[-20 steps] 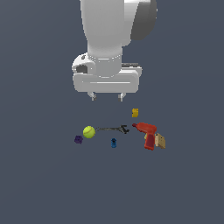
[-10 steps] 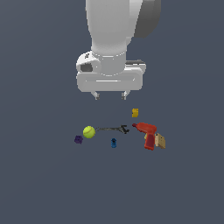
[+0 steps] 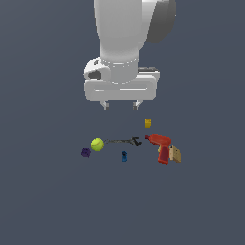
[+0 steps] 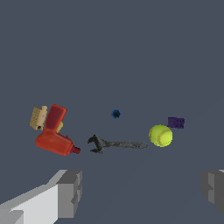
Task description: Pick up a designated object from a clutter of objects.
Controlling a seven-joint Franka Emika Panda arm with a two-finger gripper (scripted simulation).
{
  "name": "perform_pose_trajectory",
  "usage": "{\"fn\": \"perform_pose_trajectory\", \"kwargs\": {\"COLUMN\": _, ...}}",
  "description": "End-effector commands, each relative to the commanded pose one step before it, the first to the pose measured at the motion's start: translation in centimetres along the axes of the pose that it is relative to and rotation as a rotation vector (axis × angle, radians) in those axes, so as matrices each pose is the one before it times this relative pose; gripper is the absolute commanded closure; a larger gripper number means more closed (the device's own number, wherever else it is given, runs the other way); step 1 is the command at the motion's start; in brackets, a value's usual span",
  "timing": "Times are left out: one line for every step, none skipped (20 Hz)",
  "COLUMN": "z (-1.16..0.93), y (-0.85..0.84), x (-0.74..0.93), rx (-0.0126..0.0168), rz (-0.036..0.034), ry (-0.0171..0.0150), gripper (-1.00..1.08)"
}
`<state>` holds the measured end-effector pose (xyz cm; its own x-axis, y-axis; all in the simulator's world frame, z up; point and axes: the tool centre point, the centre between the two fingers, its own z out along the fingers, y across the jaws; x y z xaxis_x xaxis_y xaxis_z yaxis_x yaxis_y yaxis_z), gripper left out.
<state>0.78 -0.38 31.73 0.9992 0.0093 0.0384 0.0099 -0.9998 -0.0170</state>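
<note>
The tiny bright-blue knobby block (image 3: 124, 156) lies on the grey floor, just in front of the thin black tool (image 3: 123, 141); it also shows in the wrist view (image 4: 115, 114). My gripper (image 3: 121, 105) hangs open and empty well above the clutter, its grey fingertips (image 4: 70, 192) wide apart. The clutter holds a yellow-green ball (image 3: 97, 144), a dark purple block (image 3: 85, 152), a yellow block (image 3: 148, 123), a red drill (image 3: 161, 146) and a tan block (image 3: 175, 154). The wrist view shows the ball (image 4: 160, 135), purple block (image 4: 176, 122), tool (image 4: 116, 144), drill (image 4: 54, 133) and tan block (image 4: 38, 117).
The floor (image 3: 48, 201) is a plain dark grey surface with no edges or walls in view. The blue block stands apart from its neighbours, with the tool the nearest thing to it.
The arm has shifted toward the exterior view's right and a little lower, coming over the middle of the clutter. The gripper stays open. No object has moved.
</note>
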Motion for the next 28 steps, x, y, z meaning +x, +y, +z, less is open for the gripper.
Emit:
{"fn": "perform_pose_trajectory", "kwargs": {"z": 0.528, "y": -0.053, "x": 0.2, "rx": 0.00168, "rz": 0.01602, "ry": -0.00176, "gripper": -0.92}}
{"fn": "perform_pose_trajectory", "kwargs": {"z": 0.288, "y": -0.028, "x": 0.12, "rx": 0.00091, "rz": 0.00947, "ry": -0.00063, "gripper": -0.92}}
{"fn": "perform_pose_trajectory", "kwargs": {"z": 0.323, "y": -0.035, "x": 0.132, "rx": 0.00098, "rz": 0.01052, "ry": -0.00071, "gripper": -0.92}}
{"fn": "perform_pose_trajectory", "kwargs": {"z": 0.366, "y": -0.04, "x": 0.146, "rx": 0.00106, "rz": 0.01187, "ry": -0.0008, "gripper": -0.92}}
{"fn": "perform_pose_trajectory", "kwargs": {"z": 0.409, "y": -0.045, "x": 0.159, "rx": 0.00112, "rz": 0.0132, "ry": -0.0009, "gripper": -0.92}}
{"fn": "perform_pose_trajectory", "kwargs": {"z": 0.45, "y": -0.052, "x": 0.17, "rx": 0.00113, "rz": 0.01449, "ry": -0.001, "gripper": -0.92}}
{"fn": "perform_pose_trajectory", "kwargs": {"z": 0.494, "y": -0.057, "x": 0.181, "rx": 0.00112, "rz": 0.01588, "ry": -0.0011, "gripper": -0.92}}
{"fn": "perform_pose_trajectory", "kwargs": {"z": 0.539, "y": -0.062, "x": 0.19, "rx": 0.00109, "rz": 0.01726, "ry": -0.0012, "gripper": -0.92}}
{"fn": "perform_pose_trajectory", "kwargs": {"z": 0.585, "y": -0.068, "x": 0.199, "rx": 0.00103, "rz": 0.01867, "ry": -0.0013, "gripper": -0.92}}
{"fn": "perform_pose_trajectory", "kwargs": {"z": 0.632, "y": -0.073, "x": 0.206, "rx": 0.00093, "rz": 0.0201, "ry": -0.00139, "gripper": -0.92}}
{"fn": "perform_pose_trajectory", "kwargs": {"z": 0.68, "y": -0.079, "x": 0.211, "rx": 0.0008, "rz": 0.02155, "ry": -0.00147, "gripper": -0.92}}
{"fn": "perform_pose_trajectory", "kwargs": {"z": 0.729, "y": -0.084, "x": 0.214, "rx": 0.00063, "rz": 0.023, "ry": -0.00154, "gripper": -0.92}}
{"fn": "perform_pose_trajectory", "kwargs": {"z": 0.779, "y": -0.089, "x": 0.216, "rx": 0.00041, "rz": 0.02446, "ry": -0.00159, "gripper": -0.92}}
{"fn": "perform_pose_trajectory", "kwargs": {"z": 0.829, "y": -0.093, "x": 0.215, "rx": 0.00016, "rz": 0.02593, "ry": -0.00162, "gripper": -0.92}}
{"fn": "perform_pose_trajectory", "kwargs": {"z": 0.879, "y": -0.097, "x": 0.213, "rx": -0.00014, "rz": 0.02737, "ry": -0.00163, "gripper": -0.92}}
{"fn": "perform_pose_trajectory", "kwargs": {"z": 0.901, "y": -0.096, "x": 0.202, "rx": -0.00047, "rz": 0.02793, "ry": -0.00155, "gripper": -0.92}}
{"fn": "perform_pose_trajectory", "kwargs": {"z": 0.905, "y": -0.093, "x": 0.186, "rx": -0.00078, "rz": 0.02794, "ry": -0.00142, "gripper": -0.92}}
{"fn": "perform_pose_trajectory", "kwargs": {"z": 0.909, "y": -0.089, "x": 0.172, "rx": -0.00109, "rz": 0.02795, "ry": -0.00127, "gripper": -0.92}}
{"fn": "perform_pose_trajectory", "kwargs": {"z": 0.913, "y": -0.084, "x": 0.157, "rx": -0.00139, "rz": 0.02795, "ry": -0.00111, "gripper": -0.92}}
{"fn": "perform_pose_trajectory", "kwargs": {"z": 0.916, "y": -0.079, "x": 0.143, "rx": -0.00168, "rz": 0.02795, "ry": -0.00093, "gripper": -0.92}}
{"fn": "perform_pose_trajectory", "kwargs": {"z": 0.915, "y": -0.073, "x": 0.128, "rx": -0.00195, "rz": 0.0278, "ry": -0.00073, "gripper": -0.92}}
{"fn": "perform_pose_trajectory", "kwargs": {"z": 0.878, "y": -0.064, "x": 0.11, "rx": -0.00212, "rz": 0.02659, "ry": -0.0005, "gripper": -0.92}}
{"fn": "perform_pose_trajectory", "kwargs": {"z": 0.833, "y": -0.054, "x": 0.094, "rx": -0.00222, "rz": 0.02513, "ry": -0.00028, "gripper": -0.92}}
{"fn": "perform_pose_trajectory", "kwargs": {"z": 0.787, "y": -0.045, "x": 0.079, "rx": -0.00228, "rz": 0.02366, "ry": -0.00008, "gripper": -0.92}}
{"fn": "perform_pose_trajectory", "kwargs": {"z": 0.74, "y": -0.037, "x": 0.066, "rx": -0.00229, "rz": 0.0222, "ry": 0.00009, "gripper": -0.92}}
{"fn": "perform_pose_trajectory", "kwargs": {"z": 0.693, "y": -0.03, "x": 0.055, "rx": -0.00227, "rz": 0.02074, "ry": 0.00023, "gripper": -0.92}}
{"fn": "perform_pose_trajectory", "kwargs": {"z": 0.646, "y": -0.024, "x": 0.045, "rx": -0.00222, "rz": 0.01927, "ry": 0.00036, "gripper": -0.92}}
{"fn": "perform_pose_trajectory", "kwargs": {"z": 0.598, "y": -0.017, "x": 0.037, "rx": -0.00215, "rz": 0.01783, "ry": 0.00045, "gripper": -0.92}}
